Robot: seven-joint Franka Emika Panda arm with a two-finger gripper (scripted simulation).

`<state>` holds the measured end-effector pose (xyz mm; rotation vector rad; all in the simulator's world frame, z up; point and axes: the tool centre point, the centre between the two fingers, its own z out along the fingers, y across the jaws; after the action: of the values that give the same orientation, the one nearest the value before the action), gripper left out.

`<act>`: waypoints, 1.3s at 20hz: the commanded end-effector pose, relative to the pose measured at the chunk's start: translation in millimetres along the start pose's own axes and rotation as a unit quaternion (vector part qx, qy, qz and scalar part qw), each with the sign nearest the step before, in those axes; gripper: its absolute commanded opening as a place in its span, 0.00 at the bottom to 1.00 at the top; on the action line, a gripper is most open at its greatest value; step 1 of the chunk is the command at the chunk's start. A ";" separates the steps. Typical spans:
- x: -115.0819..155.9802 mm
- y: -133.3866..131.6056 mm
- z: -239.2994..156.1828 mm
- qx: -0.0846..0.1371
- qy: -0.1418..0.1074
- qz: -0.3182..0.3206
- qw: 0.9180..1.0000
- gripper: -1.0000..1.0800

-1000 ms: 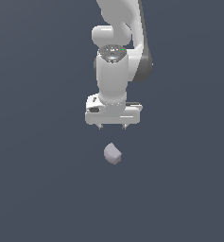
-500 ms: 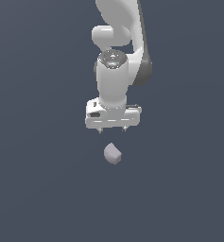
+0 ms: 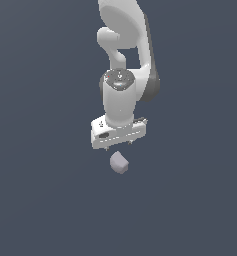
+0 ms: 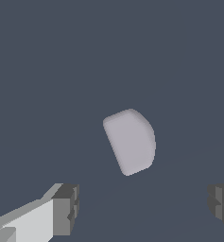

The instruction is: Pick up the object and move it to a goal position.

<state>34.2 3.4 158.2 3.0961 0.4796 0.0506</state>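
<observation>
One pale grey-lilac object (image 3: 119, 162) (image 4: 130, 141) lies just under the white gripper (image 3: 118, 145), untouched, off-centre from the gap between its wide-spread jaws.

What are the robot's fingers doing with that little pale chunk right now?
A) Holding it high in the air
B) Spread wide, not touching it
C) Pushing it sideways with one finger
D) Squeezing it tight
B: in the wrist view the chunk lies on the floor with the gripper spread wider than it, and clear floor shows between it and each of the fingers.
</observation>
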 end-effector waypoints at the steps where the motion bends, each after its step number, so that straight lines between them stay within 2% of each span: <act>1: 4.9 2.0 9.6 0.001 -0.003 -0.036 0.999 0.96; 7: 15.1 6.3 31.1 0.004 -0.009 -0.112 0.994 0.96; 13: 21.2 9.2 45.8 0.007 -0.012 -0.163 0.986 0.96; 19: 24.1 10.6 53.3 0.009 -0.014 -0.188 0.982 0.96; 26: 23.8 10.9 57.6 0.009 -0.014 -0.189 0.982 0.96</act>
<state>62.3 0.1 103.8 2.9573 1.0590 0.0008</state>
